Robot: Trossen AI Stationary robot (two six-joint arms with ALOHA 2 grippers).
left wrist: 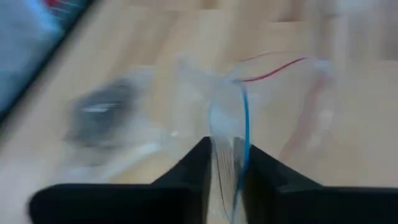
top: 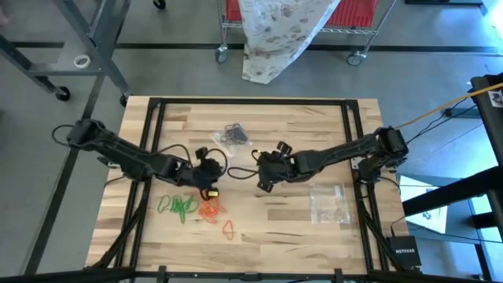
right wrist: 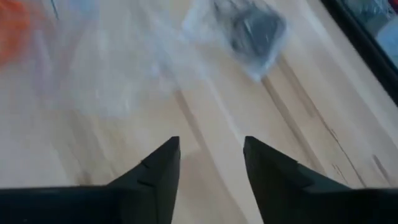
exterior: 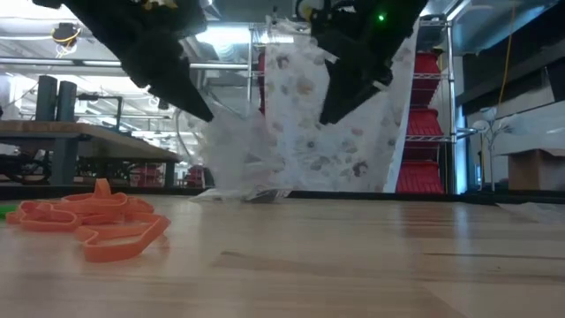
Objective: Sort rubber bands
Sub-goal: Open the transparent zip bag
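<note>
we count two bags, two band heaps, our left gripper pinching a clear bag, right gripper open at centre frame.

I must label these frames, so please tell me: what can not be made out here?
- Left wrist view: the thin clear plastic bag between the left tool fingers is blurred; contents unclear.
- Right wrist view: the dark bundle in clear plastic is blurred.
- Low view: the bright green rubber bands are cut off by the edge.

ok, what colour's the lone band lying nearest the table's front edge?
Orange-red. The lone rubber band lies apart from the orange and green piles; the high view shows it best.
</note>
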